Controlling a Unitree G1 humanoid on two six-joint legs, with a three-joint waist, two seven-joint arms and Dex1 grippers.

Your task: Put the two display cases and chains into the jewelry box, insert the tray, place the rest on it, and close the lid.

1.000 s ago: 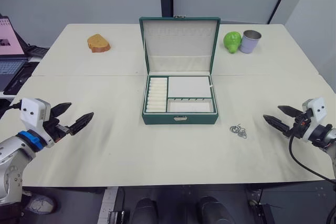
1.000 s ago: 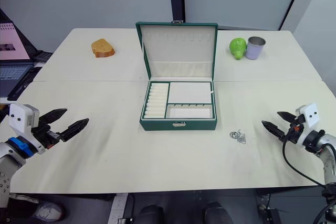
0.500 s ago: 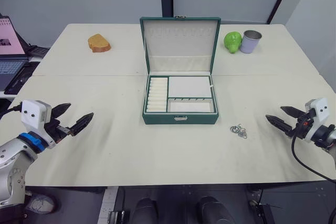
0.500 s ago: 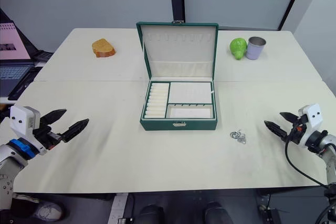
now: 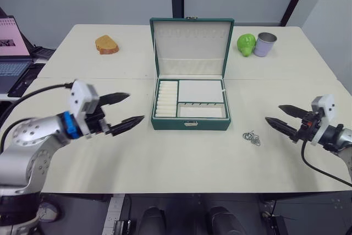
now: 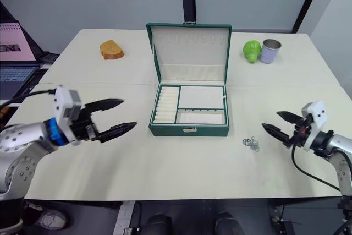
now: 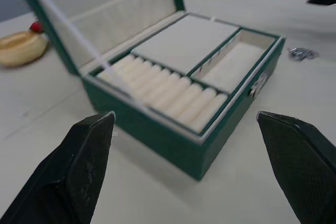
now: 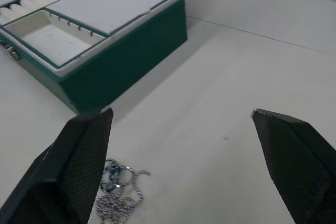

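The dark green jewelry box (image 5: 190,124) stands open mid-table, its cream-lined lid (image 5: 191,45) upright. The tray (image 5: 201,90) sits inside it, ring rolls on the left. The rest, a small cluster of silvery chain and rings (image 5: 252,137), lies on the table right of the box's front corner. My left gripper (image 5: 136,106) hovers open just left of the box, holding nothing. On the far side of the rings my right gripper (image 5: 272,113) is open and empty, pointing at them; they show close below it in the right wrist view (image 8: 118,192). The two display cases are hidden.
A piece of bread (image 5: 106,44) lies at the back left. A green fruit (image 5: 246,44) and a metal cup (image 5: 265,43) stand at the back right. A laptop (image 5: 14,53) sits off the table's left edge.
My left gripper has swung right and forward from the table's left edge to beside the box. My right gripper has edged left toward the rings. Both stay open.
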